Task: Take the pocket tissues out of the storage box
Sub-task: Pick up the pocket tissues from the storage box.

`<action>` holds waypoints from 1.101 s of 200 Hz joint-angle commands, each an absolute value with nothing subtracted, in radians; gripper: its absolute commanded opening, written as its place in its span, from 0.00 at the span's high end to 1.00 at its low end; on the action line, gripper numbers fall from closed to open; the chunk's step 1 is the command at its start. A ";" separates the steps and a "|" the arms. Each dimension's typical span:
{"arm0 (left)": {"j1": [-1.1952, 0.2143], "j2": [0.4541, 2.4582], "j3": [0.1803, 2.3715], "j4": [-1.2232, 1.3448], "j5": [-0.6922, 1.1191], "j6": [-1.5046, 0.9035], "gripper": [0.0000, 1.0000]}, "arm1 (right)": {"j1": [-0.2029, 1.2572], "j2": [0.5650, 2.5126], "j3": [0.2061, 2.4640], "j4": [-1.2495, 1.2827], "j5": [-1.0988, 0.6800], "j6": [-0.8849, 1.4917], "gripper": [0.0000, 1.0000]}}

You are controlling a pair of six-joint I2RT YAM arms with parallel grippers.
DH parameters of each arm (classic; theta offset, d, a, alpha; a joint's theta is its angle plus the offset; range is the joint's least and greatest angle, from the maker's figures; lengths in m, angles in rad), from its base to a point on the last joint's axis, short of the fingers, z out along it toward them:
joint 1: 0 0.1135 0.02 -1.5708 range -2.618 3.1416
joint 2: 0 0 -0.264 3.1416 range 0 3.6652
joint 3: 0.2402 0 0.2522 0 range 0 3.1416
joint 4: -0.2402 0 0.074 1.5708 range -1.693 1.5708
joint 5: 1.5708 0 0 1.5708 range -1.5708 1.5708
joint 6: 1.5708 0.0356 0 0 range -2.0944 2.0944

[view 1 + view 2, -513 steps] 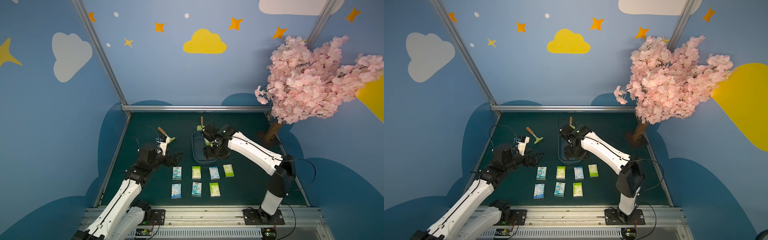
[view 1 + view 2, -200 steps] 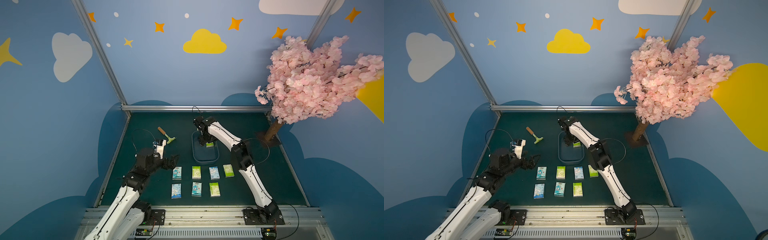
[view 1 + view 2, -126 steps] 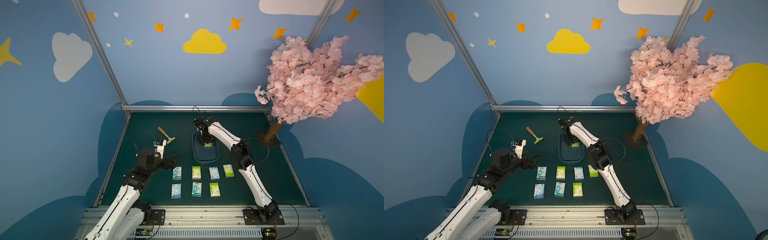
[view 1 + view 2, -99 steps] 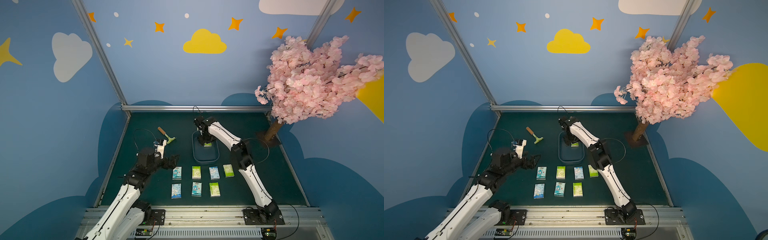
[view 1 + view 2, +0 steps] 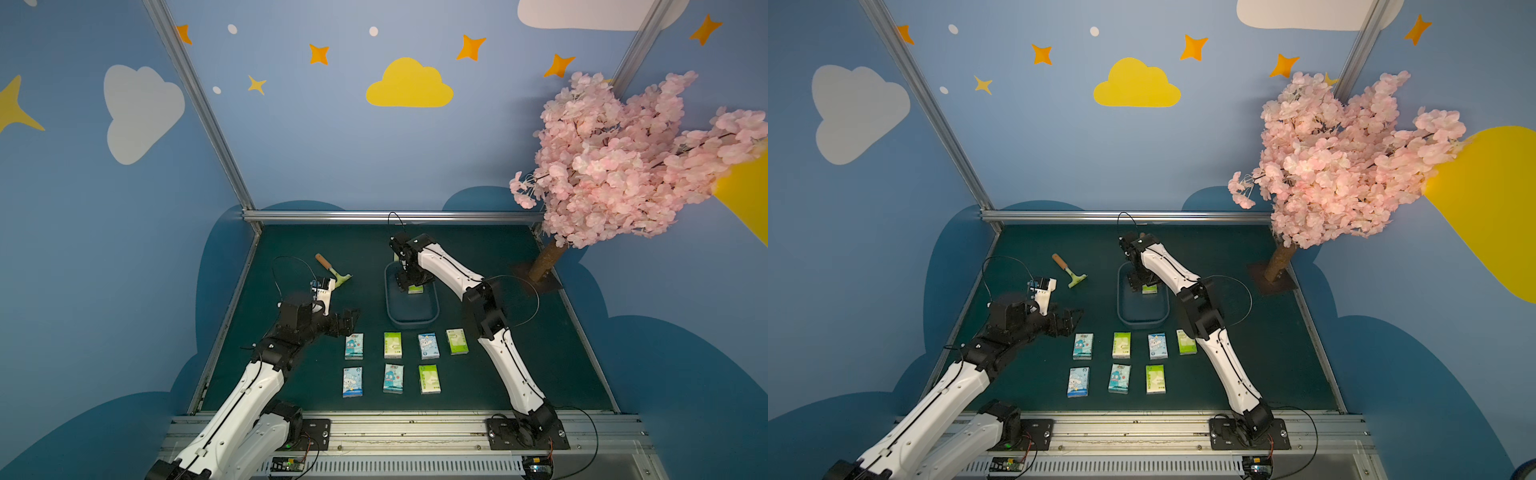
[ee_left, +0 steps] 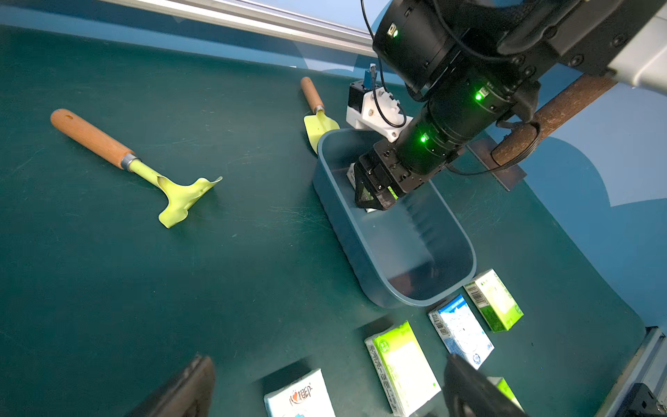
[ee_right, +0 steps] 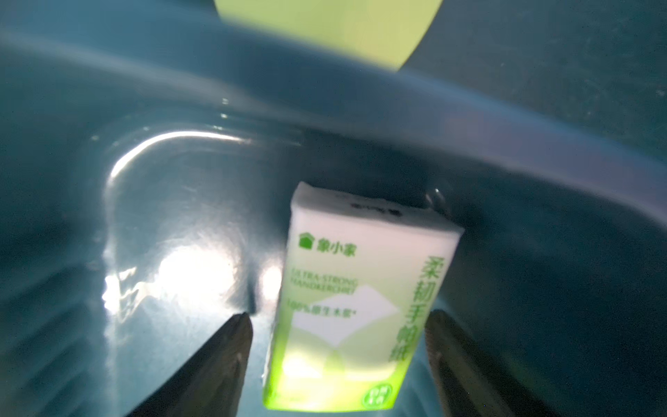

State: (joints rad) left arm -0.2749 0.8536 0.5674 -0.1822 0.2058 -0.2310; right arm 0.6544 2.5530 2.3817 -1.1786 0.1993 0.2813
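The right pincer had moved to the far end of the storage box. Nearest, seven pocket tissues lay outside, beside the wide-open, empty left pincer. Farther, one green packet sat between the right pincer's open jaws.

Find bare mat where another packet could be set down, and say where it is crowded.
Bare: mat between rake and storage box, and between box and tree trunk. Crowded: the seven laid-out packets, and the box's far end, where the right gripper straddles a green packet.
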 commanded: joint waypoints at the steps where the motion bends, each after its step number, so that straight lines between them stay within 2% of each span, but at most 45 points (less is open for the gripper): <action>1: -0.272 0.862 0.591 -0.167 0.205 -0.222 0.00 | 0.643 2.574 2.387 -1.164 0.167 0.297 0.21; 29: -0.271 0.868 0.598 -0.164 0.201 -0.219 0.00 | 0.637 2.580 2.392 -1.163 0.150 0.302 0.26; 69: -0.272 0.887 0.612 -0.153 0.205 -0.214 0.00 | 0.635 2.558 2.396 -1.164 0.146 0.284 0.40; 141: -0.272 0.926 0.617 -0.102 0.222 -0.242 0.00 | 0.642 2.402 2.330 -1.169 0.139 0.319 0.43; 220: -0.271 0.928 0.624 -0.091 0.226 -0.226 0.00 | 0.670 2.135 2.073 -1.173 0.088 0.356 0.44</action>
